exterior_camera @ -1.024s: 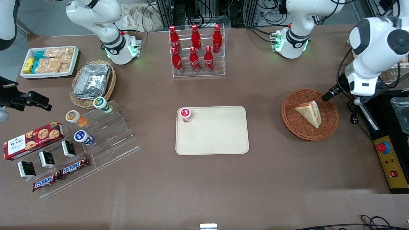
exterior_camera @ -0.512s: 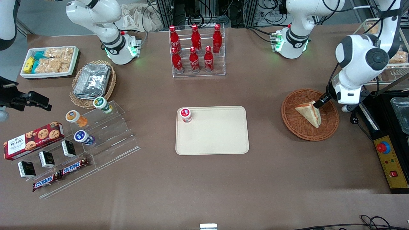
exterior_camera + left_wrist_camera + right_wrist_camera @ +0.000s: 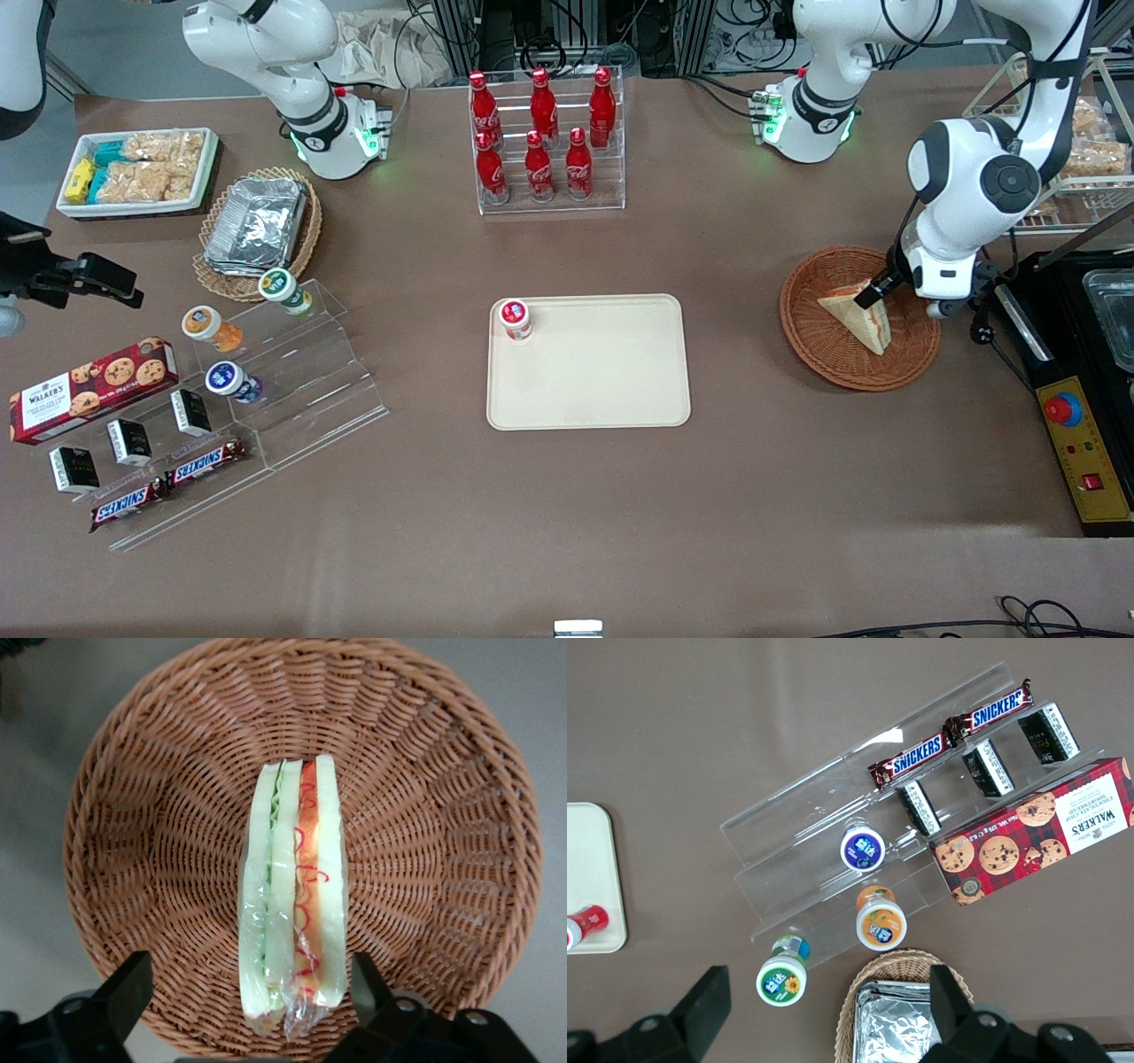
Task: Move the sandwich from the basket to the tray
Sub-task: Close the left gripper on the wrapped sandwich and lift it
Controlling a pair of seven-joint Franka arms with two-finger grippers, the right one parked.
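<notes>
Gripper (image 3: 252, 1001), fingers spread wide and holding nothing, poised over the basket (image 3: 425, 806) with one finger either side of the sandwich (image 3: 292, 904). The sandwich stands on edge, filling uppermost. Step in hand: approach for grasp. Next: descend, close across the bread faces, lift, carry to the tray (image 3: 602, 372), where a small red-capped jar (image 3: 515, 318) occupies one corner.

**Cut off and covered**

In the wrist view the gripper (image 3: 252, 1001) hangs above the basket (image 3: 133, 815) with its fingers spread to either side of the sandwich (image 3: 292, 904), yet each finger (image 3: 124, 992) runs off the picture's edge, and the basket's rim passes behind them. In the front view the arm covers the sandwich's (image 3: 858, 315) farther corner and part of the basket's (image 3: 824, 354) rim.
</notes>
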